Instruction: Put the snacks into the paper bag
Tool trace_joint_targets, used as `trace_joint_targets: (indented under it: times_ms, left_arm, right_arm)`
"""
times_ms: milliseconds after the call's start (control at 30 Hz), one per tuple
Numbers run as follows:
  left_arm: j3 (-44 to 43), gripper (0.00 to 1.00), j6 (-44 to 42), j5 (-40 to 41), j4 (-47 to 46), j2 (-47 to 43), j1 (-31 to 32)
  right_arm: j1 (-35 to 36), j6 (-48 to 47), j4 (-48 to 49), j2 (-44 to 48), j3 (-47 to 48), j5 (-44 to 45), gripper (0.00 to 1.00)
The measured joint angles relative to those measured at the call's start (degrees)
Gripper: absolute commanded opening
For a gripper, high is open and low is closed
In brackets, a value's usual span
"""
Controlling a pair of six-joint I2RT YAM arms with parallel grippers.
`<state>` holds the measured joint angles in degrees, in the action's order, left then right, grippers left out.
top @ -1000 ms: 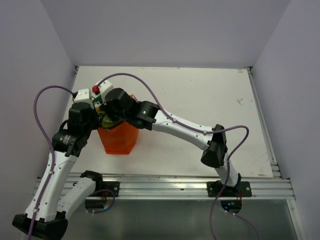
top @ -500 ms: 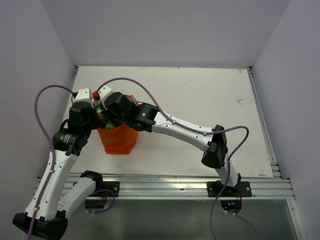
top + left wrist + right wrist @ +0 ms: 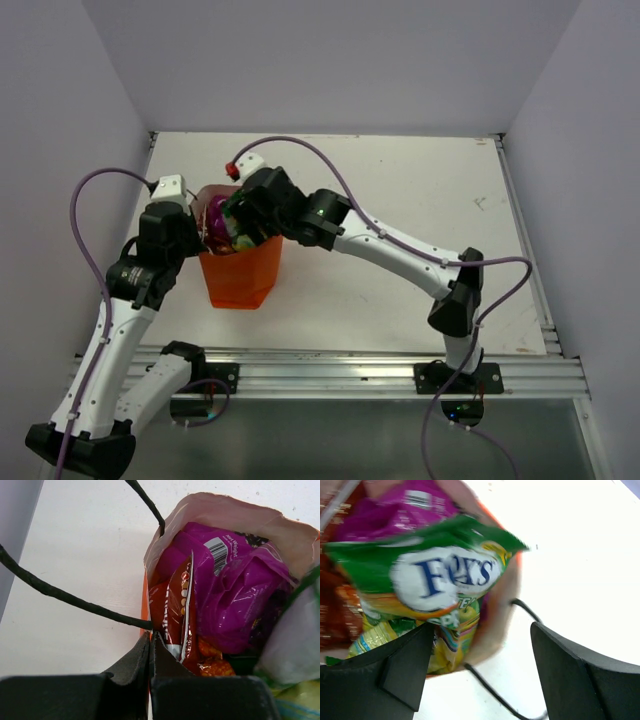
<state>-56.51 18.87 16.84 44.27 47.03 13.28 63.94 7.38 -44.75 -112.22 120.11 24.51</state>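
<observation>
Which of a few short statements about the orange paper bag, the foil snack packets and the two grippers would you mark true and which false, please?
1. The left gripper is shut on the rim of the upright orange paper bag. True.
2. The right gripper clamps the green-and-white foil chip packet. False: its jaws stand open, and the packet sits in the bag's mouth.
3. The crinkly purple foil packet lies outside the bag. False: it is inside the bag.
4. The red foil Doritos bag stands inside the bag, right beside the purple packet. True.
</observation>
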Motion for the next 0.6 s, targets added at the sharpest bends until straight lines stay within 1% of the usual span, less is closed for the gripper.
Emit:
trace_joint_targets:
  times_ms: [133, 267, 600]
  left_arm:
    - [-0.33, 0.0, 0.02, -0.63, -0.15, 0.48, 0.02]
    - [-0.5, 0.0, 0.02, -1.75, -0.9, 0.9, 0.07]
    - [-0.55, 0.0, 0.02, -1.51, -0.76, 1.14, 0.26]
  right_arm:
    - [-4.44, 2.89, 1.33, 5.64, -8.2, 0.33, 0.79]
    - [-6.67, 5.27, 3.65, 6.4, -11.91, 0.04, 0.77]
    - [-6.47, 6.86, 6.29, 6.4, -12.66, -3.17, 0.77]
